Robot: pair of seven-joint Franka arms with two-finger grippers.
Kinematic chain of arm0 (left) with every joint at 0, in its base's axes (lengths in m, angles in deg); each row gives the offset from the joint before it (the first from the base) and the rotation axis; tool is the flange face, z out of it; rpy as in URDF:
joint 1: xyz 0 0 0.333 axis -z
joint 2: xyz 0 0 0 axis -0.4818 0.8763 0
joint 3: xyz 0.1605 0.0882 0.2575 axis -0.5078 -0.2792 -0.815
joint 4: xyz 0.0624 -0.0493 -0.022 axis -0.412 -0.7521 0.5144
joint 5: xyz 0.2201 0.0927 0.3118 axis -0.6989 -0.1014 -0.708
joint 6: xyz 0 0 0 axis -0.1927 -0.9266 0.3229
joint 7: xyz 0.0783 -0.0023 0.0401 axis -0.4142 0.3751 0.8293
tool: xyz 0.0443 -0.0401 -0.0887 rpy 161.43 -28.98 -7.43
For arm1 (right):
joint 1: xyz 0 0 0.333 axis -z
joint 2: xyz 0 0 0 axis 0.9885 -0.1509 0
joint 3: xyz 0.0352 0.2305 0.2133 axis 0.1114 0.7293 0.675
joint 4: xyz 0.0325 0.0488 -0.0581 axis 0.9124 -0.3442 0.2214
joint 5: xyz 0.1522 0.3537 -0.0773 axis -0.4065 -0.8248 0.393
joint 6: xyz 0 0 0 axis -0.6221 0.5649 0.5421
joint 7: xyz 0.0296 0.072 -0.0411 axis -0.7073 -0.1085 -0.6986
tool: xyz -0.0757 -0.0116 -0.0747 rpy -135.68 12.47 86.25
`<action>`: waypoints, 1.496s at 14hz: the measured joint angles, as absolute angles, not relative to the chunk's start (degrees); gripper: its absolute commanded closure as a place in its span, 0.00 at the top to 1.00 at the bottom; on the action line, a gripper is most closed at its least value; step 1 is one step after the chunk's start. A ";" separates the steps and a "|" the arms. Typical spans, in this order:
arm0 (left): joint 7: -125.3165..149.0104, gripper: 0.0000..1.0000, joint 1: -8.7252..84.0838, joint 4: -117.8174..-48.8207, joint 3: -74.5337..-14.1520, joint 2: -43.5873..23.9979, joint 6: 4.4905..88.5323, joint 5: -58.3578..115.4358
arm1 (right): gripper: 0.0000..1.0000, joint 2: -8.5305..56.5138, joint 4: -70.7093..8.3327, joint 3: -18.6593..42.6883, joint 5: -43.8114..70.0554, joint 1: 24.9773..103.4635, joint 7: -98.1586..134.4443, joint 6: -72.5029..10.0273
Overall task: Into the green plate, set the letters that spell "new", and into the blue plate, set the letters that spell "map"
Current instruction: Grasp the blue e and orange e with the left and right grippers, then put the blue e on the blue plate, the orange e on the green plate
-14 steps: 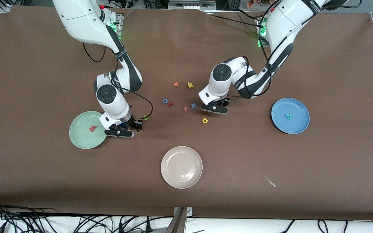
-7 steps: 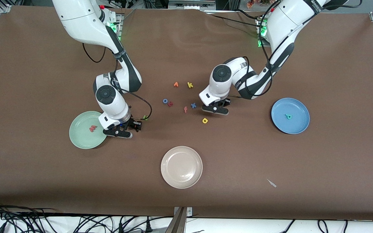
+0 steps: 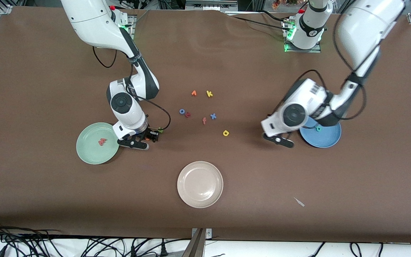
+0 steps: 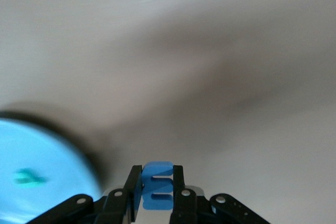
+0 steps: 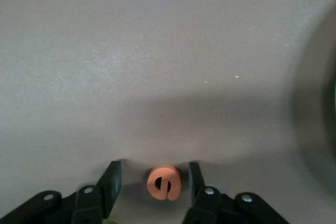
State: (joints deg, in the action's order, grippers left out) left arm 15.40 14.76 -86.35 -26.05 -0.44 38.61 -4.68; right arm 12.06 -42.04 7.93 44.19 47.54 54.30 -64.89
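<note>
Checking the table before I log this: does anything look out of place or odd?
One thing: a small pale sliver lies on the brown table, nearer the front camera than the blue plate. It matches no foam letter and looks like a stray scrap. Otherwise the plates sit flat, with nothing spilled or damaged.

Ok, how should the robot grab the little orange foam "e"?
By its rounded outer edges, straight down from above: the orange foam "e" lies flat on the brown table, too low for a side approach. The right gripper hangs over it, fingers open either side. The left gripper holds a blue foam "m" by the blue plate.
</note>
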 measured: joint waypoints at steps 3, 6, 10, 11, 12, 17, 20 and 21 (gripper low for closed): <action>1.33 0.12 7.99 -85.90 -26.27 -0.39 36.53 -4.74 | 0.37 12.06 -42.13 7.91 44.19 47.49 54.35 -64.85; -7.52 0.84 2.69 -86.31 -26.99 0.16 36.22 -5.26 | 0.25 12.13 -42.24 7.81 44.19 47.49 54.34 -64.80; -8.23 1.00 1.67 -86.41 -26.74 1.23 36.25 -5.19 | 0.20 12.49 -42.03 7.46 44.25 47.46 53.31 -62.84; -6.40 1.00 1.84 -85.85 -26.42 1.22 36.25 -4.17 | 0.20 12.88 -41.54 6.86 44.29 47.43 51.75 -60.82; -2.85 1.00 2.19 -85.14 -26.12 1.19 36.25 -1.77 | 0.20 13.48 -40.80 5.83 44.30 47.42 49.43 -58.23; 23.89 1.00 10.35 -84.37 -25.37 1.28 41.68 6.09 | 0.22 17.81 -38.66 -2.30 44.30 47.55 32.89 -47.92; 43.35 1.00 17.34 -84.39 -25.44 2.02 48.54 7.00 | 0.23 18.22 -39.26 -5.90 44.29 47.73 25.78 -45.84; 50.26 1.00 19.52 -84.41 -25.51 2.58 51.33 7.00 | 0.26 18.22 -39.59 -6.47 44.28 47.82 24.62 -45.84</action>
